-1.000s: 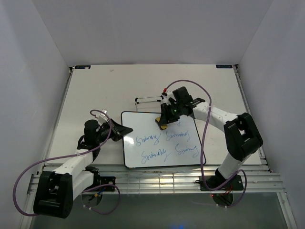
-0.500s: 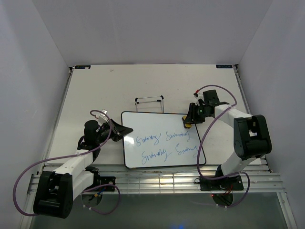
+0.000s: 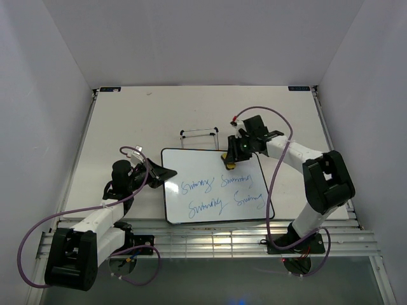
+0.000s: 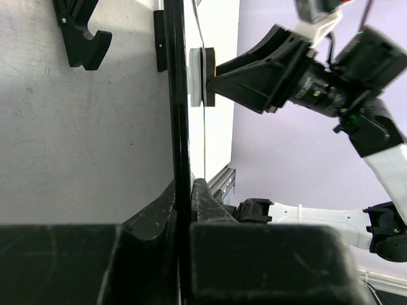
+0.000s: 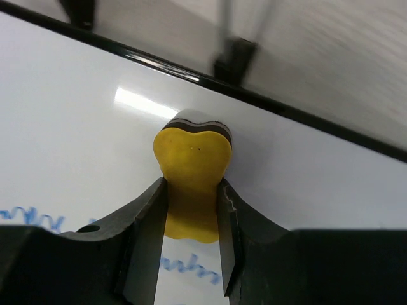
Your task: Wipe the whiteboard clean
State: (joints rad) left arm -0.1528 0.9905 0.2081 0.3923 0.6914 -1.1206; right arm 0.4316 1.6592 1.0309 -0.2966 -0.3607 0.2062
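The whiteboard point(image 3: 197, 166) is propped up in the middle of the table, black framed, with two rows of blue cursive writing point(image 3: 219, 194) on its near half. My right gripper point(image 3: 230, 160) is shut on the yellow eraser point(image 5: 193, 178) and presses it on the board's upper part, just inside the far edge and above the writing. In the right wrist view the white board point(image 5: 76, 146) fills most of the frame, blue strokes below the eraser. My left gripper point(image 3: 166, 173) is shut on the board's left edge; the left wrist view shows the black frame point(image 4: 179, 114) pinched between my fingers.
A small silver metal stand point(image 3: 199, 134) sits on the table just beyond the board's far edge. White walls enclose the table on three sides. A metal rail point(image 3: 210, 244) runs along the near edge by the arm bases.
My right gripper with the eraser swept from the board's upper middle to its right edge, then back left to the upper middle. The left arm and board have not moved.
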